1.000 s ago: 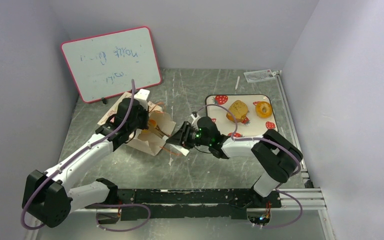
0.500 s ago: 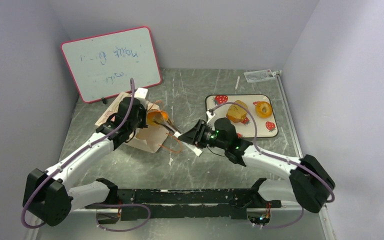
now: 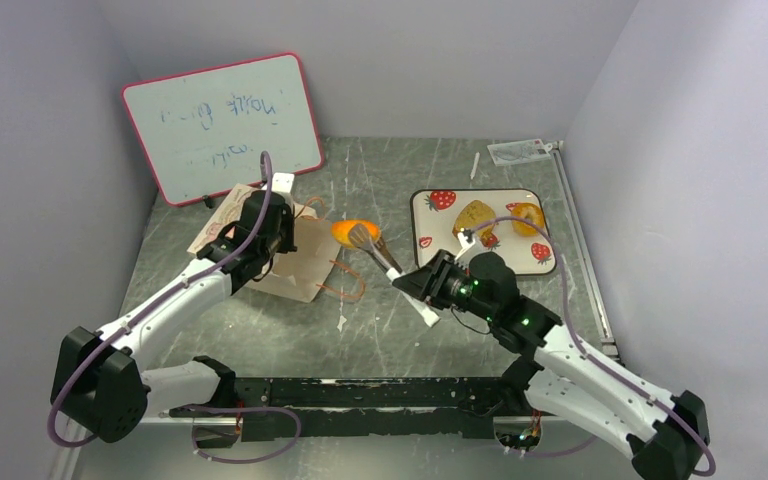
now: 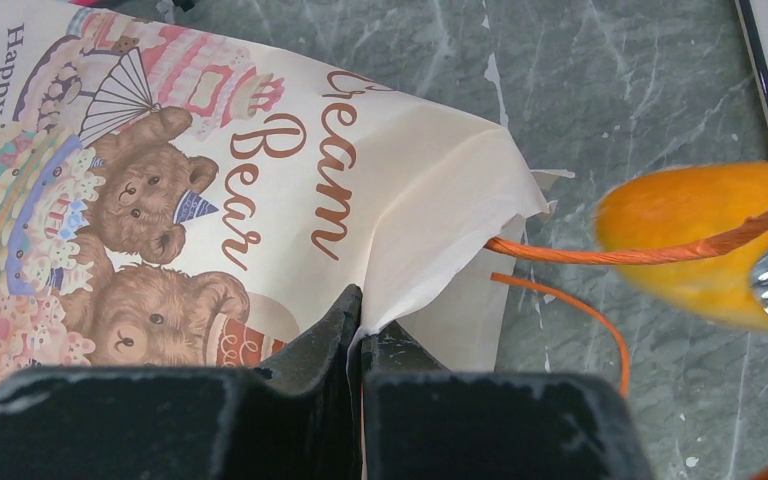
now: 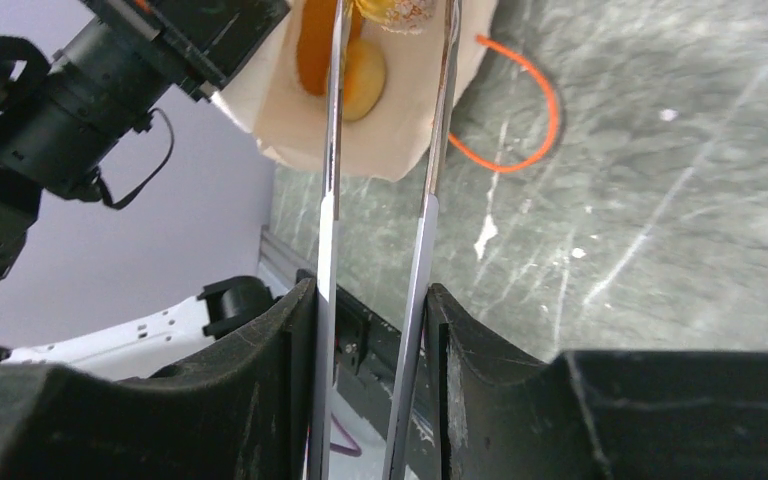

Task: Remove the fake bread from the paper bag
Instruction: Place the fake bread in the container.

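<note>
The paper bag point(image 3: 295, 262) lies on its side, left of centre, with its mouth toward the right. My left gripper point(image 3: 263, 228) is shut on the bag's upper edge, and the bear print point(image 4: 150, 200) shows beside the jaws point(image 4: 360, 322). My right gripper point(image 3: 432, 287) is shut on metal tongs point(image 5: 328, 200). The tong tips hold a small orange oval roll point(image 3: 348, 231) just outside the bag mouth, above the table. An orange cord handle point(image 4: 600, 255) crosses the roll point(image 4: 700, 235). More orange bread point(image 5: 360, 75) shows inside the bag. A brown loaf chunk point(image 3: 473, 216) and a bagel point(image 3: 527, 217) lie on the tray.
The white strawberry-printed tray point(image 3: 435, 225) sits right of centre. The pink-framed whiteboard point(image 3: 222, 125) leans at the back left. A clear packet point(image 3: 520, 151) and a small white stick point(image 3: 474, 165) lie at the back. Grey walls close in on both sides.
My right arm has drawn back to the right and the tongs have pulled the orange roll out of the bag mouth. My left gripper has kept its hold on the bag.
</note>
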Robot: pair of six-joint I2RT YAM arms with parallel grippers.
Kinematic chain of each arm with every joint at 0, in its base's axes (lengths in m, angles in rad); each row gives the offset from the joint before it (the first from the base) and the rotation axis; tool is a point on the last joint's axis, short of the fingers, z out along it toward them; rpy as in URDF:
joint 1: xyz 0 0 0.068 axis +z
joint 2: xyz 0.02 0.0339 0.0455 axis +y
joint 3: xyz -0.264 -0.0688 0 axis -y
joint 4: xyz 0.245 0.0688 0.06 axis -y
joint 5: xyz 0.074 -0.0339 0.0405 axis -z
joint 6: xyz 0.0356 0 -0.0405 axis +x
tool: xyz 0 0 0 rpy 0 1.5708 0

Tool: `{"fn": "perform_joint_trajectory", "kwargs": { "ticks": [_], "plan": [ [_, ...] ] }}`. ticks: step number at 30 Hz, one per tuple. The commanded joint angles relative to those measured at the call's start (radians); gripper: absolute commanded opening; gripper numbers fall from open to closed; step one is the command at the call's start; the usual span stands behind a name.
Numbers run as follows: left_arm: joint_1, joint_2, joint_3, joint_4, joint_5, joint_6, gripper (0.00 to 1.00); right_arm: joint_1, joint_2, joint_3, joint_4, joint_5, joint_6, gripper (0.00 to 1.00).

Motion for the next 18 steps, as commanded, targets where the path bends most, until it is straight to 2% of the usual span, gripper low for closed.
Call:
{"fn": "perform_joint_trajectory", "kwargs": {
  "ticks": [1, 7, 18],
  "plan": [
    [-0.005, 0.005, 0.039, -0.028, -0.032, -0.014, 0.07, -0.009, -0.077, 0.067, -0.164, 0.132, -0.039, 0.0],
    [-0.005, -0.003, 0.041, -0.035, -0.019, 0.01, 0.07, -0.009, -0.089, 0.141, -0.277, 0.269, -0.092, 0.0],
    [-0.004, -0.029, 0.043, -0.064, 0.009, 0.034, 0.07, -0.022, 0.008, 0.192, -0.269, 0.436, -0.171, 0.0]
  ]
}}
